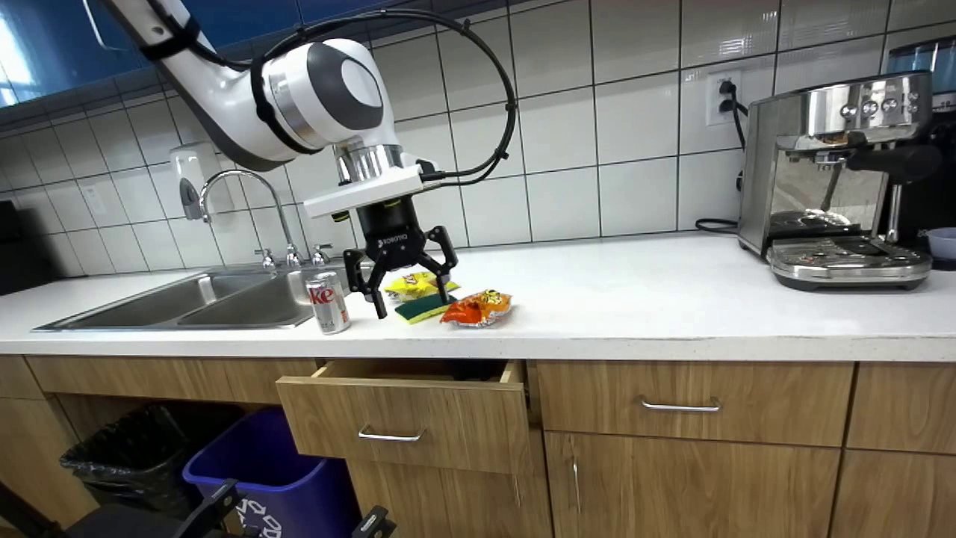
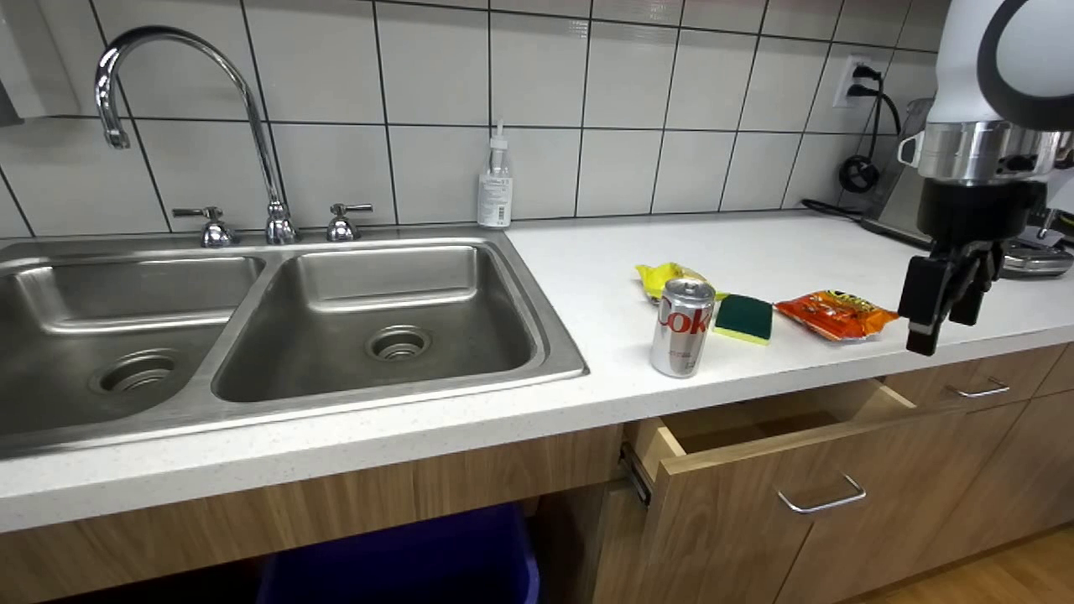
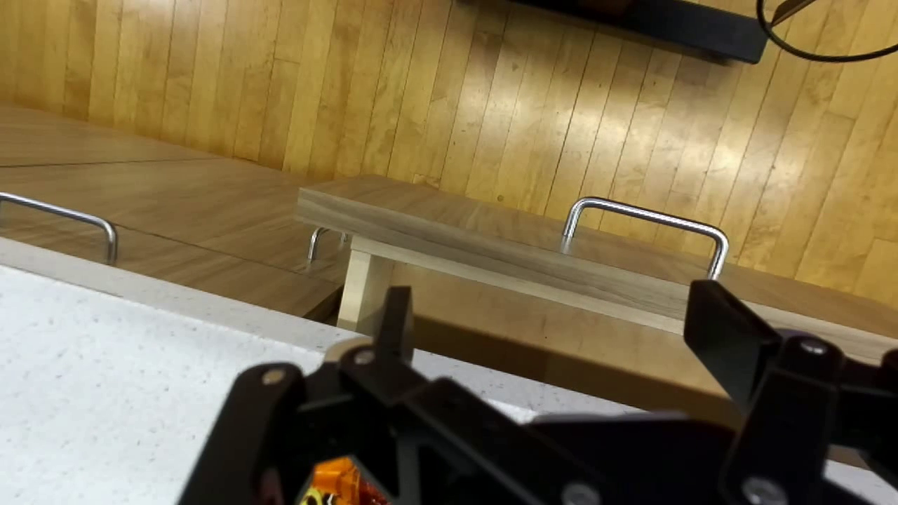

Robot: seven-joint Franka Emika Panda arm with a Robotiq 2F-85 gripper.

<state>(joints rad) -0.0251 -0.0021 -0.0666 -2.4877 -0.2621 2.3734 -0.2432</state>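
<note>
My gripper (image 1: 413, 305) is open with nothing between its fingers. It points down in front of the counter items and also shows in an exterior view (image 2: 944, 327). In the wrist view the fingers (image 3: 551, 305) are spread above the open wooden drawer (image 3: 491, 235), which has a metal handle (image 3: 649, 210). The drawer (image 1: 403, 418) is pulled out under the counter, and its visible inside is bare wood. An orange snack bag (image 2: 836, 316) lies nearest the gripper. A green and yellow sponge (image 2: 743, 317), a yellow bag (image 2: 661, 278) and an upright silver Coke can (image 2: 681, 327) stand beside it.
A double steel sink (image 2: 570, 361) with a tall faucet (image 2: 268, 168) is beside the can. A clear pump bottle (image 2: 495, 184) stands behind. An espresso machine (image 1: 844, 179) is farther along the counter. A blue bin (image 1: 299, 493) and black-bagged bin (image 1: 142, 456) stand below.
</note>
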